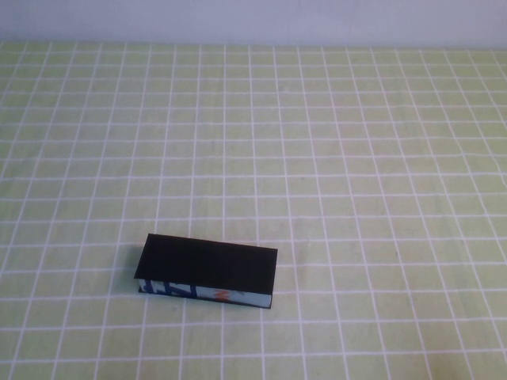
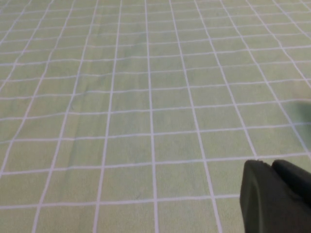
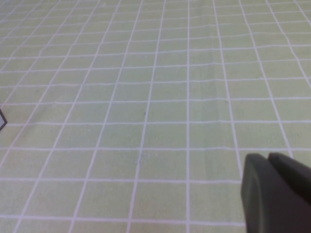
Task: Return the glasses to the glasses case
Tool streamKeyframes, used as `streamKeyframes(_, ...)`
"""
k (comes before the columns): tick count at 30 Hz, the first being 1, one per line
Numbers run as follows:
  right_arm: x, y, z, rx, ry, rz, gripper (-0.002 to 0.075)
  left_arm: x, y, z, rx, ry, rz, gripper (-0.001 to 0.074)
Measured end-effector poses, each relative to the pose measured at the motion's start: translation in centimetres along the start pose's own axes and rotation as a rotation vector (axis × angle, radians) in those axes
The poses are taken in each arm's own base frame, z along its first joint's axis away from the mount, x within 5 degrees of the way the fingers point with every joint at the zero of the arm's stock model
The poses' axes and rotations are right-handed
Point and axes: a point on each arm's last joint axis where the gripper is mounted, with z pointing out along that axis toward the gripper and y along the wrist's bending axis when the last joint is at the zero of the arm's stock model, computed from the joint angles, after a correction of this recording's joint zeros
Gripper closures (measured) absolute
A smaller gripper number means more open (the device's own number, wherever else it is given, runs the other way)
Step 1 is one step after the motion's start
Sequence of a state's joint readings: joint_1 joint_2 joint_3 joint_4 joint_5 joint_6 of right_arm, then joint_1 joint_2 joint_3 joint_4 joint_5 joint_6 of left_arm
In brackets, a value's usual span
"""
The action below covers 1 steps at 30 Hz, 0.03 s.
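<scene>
The glasses case (image 1: 207,264) lies closed on the green checked cloth, left of centre near the front, its flat black lid up and its blue, white and orange front side (image 1: 207,293) facing me. The glasses are not in view. Neither arm shows in the high view. In the left wrist view, my left gripper (image 2: 269,164) hangs over bare cloth with its black fingers pressed together and nothing between them. In the right wrist view, my right gripper (image 3: 267,156) is likewise shut and empty over bare cloth; a dark corner (image 3: 2,119) at the picture's edge may be the case.
The green cloth with a white grid (image 1: 333,158) covers the whole table up to a pale wall (image 1: 253,20) at the back. Nothing else stands on it.
</scene>
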<state>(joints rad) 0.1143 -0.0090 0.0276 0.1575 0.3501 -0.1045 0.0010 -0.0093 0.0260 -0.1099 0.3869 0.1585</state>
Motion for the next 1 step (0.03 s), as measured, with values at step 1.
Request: streamKeyframes(1,0.0,0.0,0.0,0.0,0.0,0.0,0.0737,0.0,0.0,0.0,0.0,0.0,0.0,0.0737)
